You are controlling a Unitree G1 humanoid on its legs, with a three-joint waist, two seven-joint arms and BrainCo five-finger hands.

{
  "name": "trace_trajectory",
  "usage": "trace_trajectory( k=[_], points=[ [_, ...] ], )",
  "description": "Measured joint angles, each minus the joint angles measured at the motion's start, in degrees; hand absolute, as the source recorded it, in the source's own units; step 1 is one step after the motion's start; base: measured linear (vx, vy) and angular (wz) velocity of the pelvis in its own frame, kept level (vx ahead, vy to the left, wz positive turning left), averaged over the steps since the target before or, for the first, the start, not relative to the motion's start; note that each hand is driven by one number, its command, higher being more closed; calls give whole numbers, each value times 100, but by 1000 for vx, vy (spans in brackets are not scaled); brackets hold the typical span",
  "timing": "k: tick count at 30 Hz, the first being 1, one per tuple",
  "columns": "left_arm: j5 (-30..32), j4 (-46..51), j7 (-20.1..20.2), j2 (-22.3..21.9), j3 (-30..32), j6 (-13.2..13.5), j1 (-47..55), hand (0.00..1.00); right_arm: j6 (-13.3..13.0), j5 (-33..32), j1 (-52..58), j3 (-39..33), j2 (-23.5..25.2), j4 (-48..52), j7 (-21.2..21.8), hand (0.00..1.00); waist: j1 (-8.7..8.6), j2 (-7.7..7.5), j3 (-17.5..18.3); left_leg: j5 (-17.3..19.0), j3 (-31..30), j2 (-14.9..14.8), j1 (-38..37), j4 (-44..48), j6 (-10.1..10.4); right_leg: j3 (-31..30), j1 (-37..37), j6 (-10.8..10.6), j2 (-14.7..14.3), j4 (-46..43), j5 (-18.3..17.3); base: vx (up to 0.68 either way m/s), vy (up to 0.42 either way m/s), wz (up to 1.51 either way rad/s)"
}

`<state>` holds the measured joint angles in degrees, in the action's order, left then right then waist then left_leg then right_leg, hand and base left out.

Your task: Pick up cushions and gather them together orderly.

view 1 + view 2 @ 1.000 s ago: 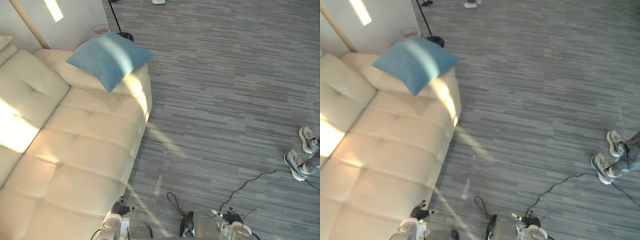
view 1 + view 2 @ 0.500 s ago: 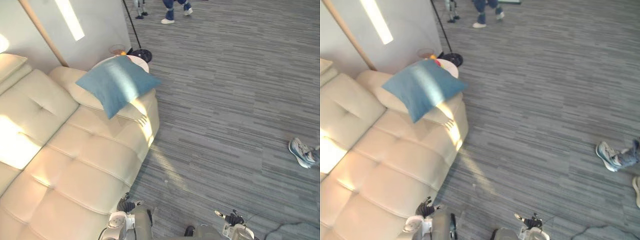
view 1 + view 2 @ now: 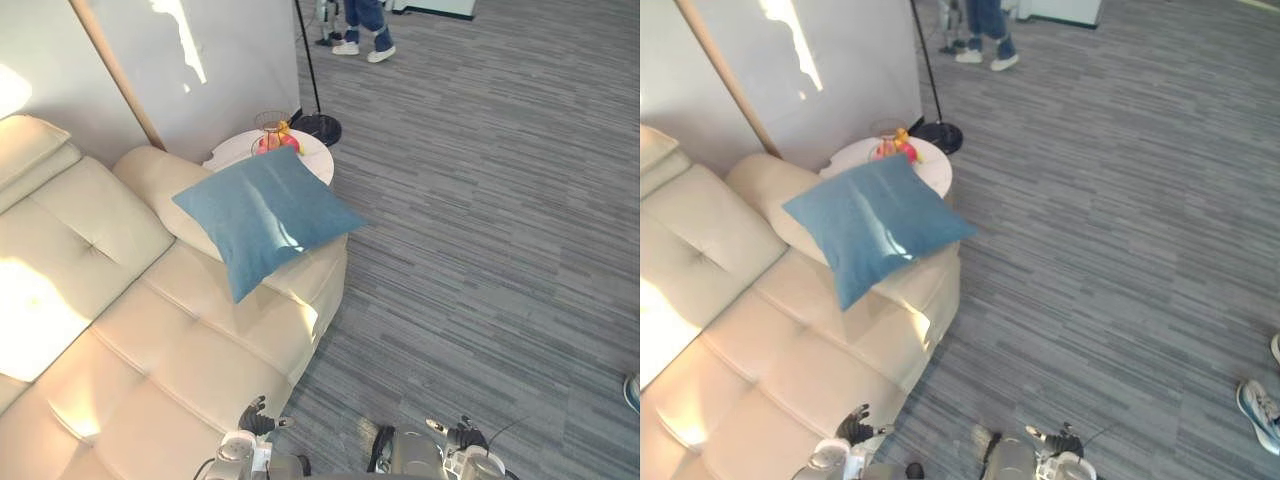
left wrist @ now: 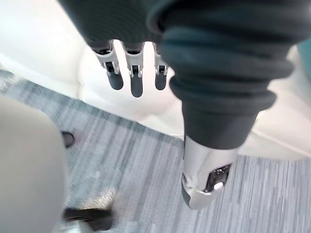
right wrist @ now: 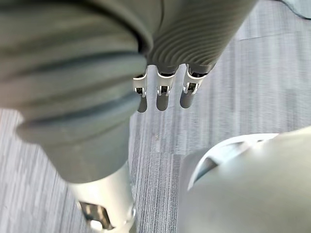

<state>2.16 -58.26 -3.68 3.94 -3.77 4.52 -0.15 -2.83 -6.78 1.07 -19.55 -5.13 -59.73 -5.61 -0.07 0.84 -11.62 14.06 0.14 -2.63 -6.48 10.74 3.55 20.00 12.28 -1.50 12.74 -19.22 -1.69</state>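
We hold our left hand (image 4: 130,77) and right hand (image 5: 163,94) low, fingers straight, slightly apart and empty, since the blue cushion (image 3: 265,215) lies tilted on the sofa (image 3: 120,330) armrest, well ahead.

Cushion (image 3: 262,214) on the armrest of the sofa (image 3: 150,340), side table (image 3: 316,160) just behind, stand base (image 3: 320,128) beyond.

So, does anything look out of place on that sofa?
Yes: the blue cushion lies diamond-wise on the armrest of the sofa. One corner juts past the armrest's outer edge and another droops inward, so it isn't squared up.
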Motion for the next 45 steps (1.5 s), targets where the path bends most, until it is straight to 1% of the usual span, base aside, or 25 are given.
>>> trace_trajectory(
  k=[2, 4, 6, 8, 9, 10, 11, 13, 14, 16, 19, 21, 23, 24, 25, 26, 29, 30, 32, 33, 34, 35, 38, 41, 45],
  points=[
    [1, 11, 13, -55, -12, 16, 51, 0, -11, 0, -101, -5, -53, 21, -1, 0, 42, 131, 23, -38, -3, -252, -9, -22, 84, 50, -5, 76, -226, -149, -229, 258, -300, 9],
    [1, 6, 15, -58, -11, 16, 38, 0, -26, 0, -136, -3, -67, 28, 3, 0, 27, 136, 21, -63, -22, -391, -170, -97, 161, 95, -24, 160, -332, -394, -586, 209, -263, 6],
    [1, 4, 18, -57, 25, 20, 37, 0, -23, 0, -102, 4, -74, 12, 9, 0, 39, 203, 60, 107, -145, -609, -123, 287, 378, 198, -161, 177, -528, -442, -925, 209, -242, 17],
    [-1, -3, 27, -68, 134, 16, 43, 0, -26, -5, -58, 56, -22, 21, 11, 0, 43, 173, 51, 77, -407, -696, 665, 1894, 476, 353, -462, 216, -636, -233, -996, 135, -149, 37],
    [-2, 97, 40, -95, 193, 21, 22, 0, -27, -6, 25, 84, -34, 27, 7, 0, 48, 222, 47, -170, -442, -815, 1162, 2898, 511, 469, -671, 237, -751, -77, -1008, 113, -118, 36],
    [-5, 177, 43, -93, 215, 24, 24, 0, -21, -15, 59, 147, -36, 25, 0, 0, 81, 248, 26, -375, -370, -913, 1376, 3438, 459, 512, -838, 265, -828, 31, -1022, 227, -124, 24],
    [-4, 193, 40, -99, 210, 22, 33, 0, -17, -19, 82, 171, -1, 26, -5, 0, 172, 287, 29, -325, -157, -1016, 1638, 3975, 360, 576, -1077, 322, -910, 221, -1007, 220, -56, 10],
    [-4, 193, 44, -100, 145, 19, 32, 0, -18, -33, 43, 160, -5, 37, -7, 0, 180, 280, 34, -2, 312, -903, 1810, 3713, 205, 640, -1295, 349, -832, 373, -926, 230, 4, 13],
    [-2, 195, 43, -101, 72, 19, 14, 0, -21, -47, 5, 154, -1, 41, -8, 0, 188, 267, 25, 27, 733, -747, 1861, 2976, 134, 697, -1379, 297, -718, 384, -928, 200, 46, 24],
    [-1, 188, 44, -145, -28, 20, 2, 0, -25, -50, 17, 134, -57, 48, -8, 0, 191, 370, 79, -434, 1344, -653, 1903, 1696, -90, 795, -1436, 135, -723, 357, -1014, 218, 63, 46],
    [0, 169, 38, -76, -62, 18, -43, 0, -17, -56, -62, 121, 66, 35, 2, 0, 300, 165, 155, -618, 1561, -335, 1629, 839, -285, 484, -1443, -88, -653, 710, -920, 211, 72, 37],
    [-4, 131, 48, -45, -60, 16, -34, 0, -22, -22, -169, 120, -15, 35, 1, 0, 313, 143, 170, -600, 1523, -169, 1555, 746, -359, 411, -1491, -186, -525, 680, -942, 184, 64, 14],
    [-4, 67, 48, -52, -53, 15, -13, 0, -16, 3, -152, 118, -80, 9, 3, 0, 298, 109, 140, -346, 1459, 26, 1220, 529, -465, 258, -1404, -501, -204, -241, -1139, 160, 106, 24],
    [-4, 41, 48, -25, -67, 15, 10, 0, -13, 11, -148, 125, -92, 30, 13, 0, 261, 117, 145, -308, 1360, 155, 929, 389, -446, 37, -1062, -567, 102, -1445, -1116, 195, 78, 51],
    [-4, 30, 48, 18, -80, 12, 46, 0, -9, 11, -75, 128, -57, 20, 29, 0, 172, 72, 139, -283, 1242, 238, 688, 350, -505, -164, -795, -590, 300, -2242, -1158, 176, 29, 66],
    [-4, 30, 45, 34, -115, 11, 97, 0, -5, 11, -13, 155, -34, 17, 52, 0, 101, 63, 156, -238, 1170, 255, 636, 357, -513, -235, -696, -498, 341, -2434, -1283, 188, -22, 69],
    [-4, 28, 31, 140, -116, 3, 182, 0, -10, 9, -12, 172, -25, 17, 68, 0, 77, -4, 299, -230, 848, 219, 639, 368, -446, -428, -225, -403, 170, -1751, -1430, 200, -81, 54],
    [-4, 29, 29, 126, -116, 0, 163, 0, -12, 6, -21, 170, -29, 16, 68, 0, 41, 8, 285, -230, 684, 144, 642, 378, -405, -775, -126, -394, -46, -1382, -1415, 294, -200, 73],
    [-4, 31, 16, 85, -117, 7, 141, 0, -10, 4, 26, 171, -18, 10, 69, 0, 3, 77, 248, -177, 368, 8, 639, 441, -241, -1609, -60, -446, -527, -565, -1137, 228, -209, 80],
    [-1, 32, 17, 117, -117, 10, 132, 0, -10, -2, 57, 169, 16, 8, 70, 0, -3, -60, 273, -126, 231, 83, 631, 466, -118, -1992, -140, -448, -563, -27, -705, 165, -203, 67],
    [0, -6, 13, 140, -115, 7, 81, 0, -7, -2, 119, 159, -1, -7, 75, 0, -19, -89, 230, -71, 123, 117, 616, 529, -31, -2002, -169, -332, -546, -9, -468, 264, -329, 61],
    [1, -22, -1, 60, -110, 17, 75, 0, -9, -5, 116, 115, -28, -12, 71, 0, 4, 83, 264, -76, -6, -64, 617, 556, 56, -1805, -245, -290, -632, -27, -493, 221, -284, 46],
    [-1, -51, 0, -143, -47, 18, 81, 0, -10, -15, 110, -46, -123, 13, 73, 0, 1, 276, 342, -125, -272, -309, 548, 304, 259, -1409, -447, -151, -845, 169, -583, 179, -226, 45],
    [-9, -43, -1, -134, -42, 25, 83, 0, -14, -64, 129, -58, -97, 17, 71, 0, 7, 225, 367, -260, -484, -433, 441, 4, 383, -1118, -667, -67, -933, 326, -633, 85, -157, 47],
    [-80, -40, -21, -63, 16, 18, 120, 0, -69, -141, 131, -77, -99, 40, 55, 0, 32, 126, 436, -409, -608, -404, 446, -200, 383, -951, -748, -42, -892, 461, -623, 20, -30, 27]
  ],
)
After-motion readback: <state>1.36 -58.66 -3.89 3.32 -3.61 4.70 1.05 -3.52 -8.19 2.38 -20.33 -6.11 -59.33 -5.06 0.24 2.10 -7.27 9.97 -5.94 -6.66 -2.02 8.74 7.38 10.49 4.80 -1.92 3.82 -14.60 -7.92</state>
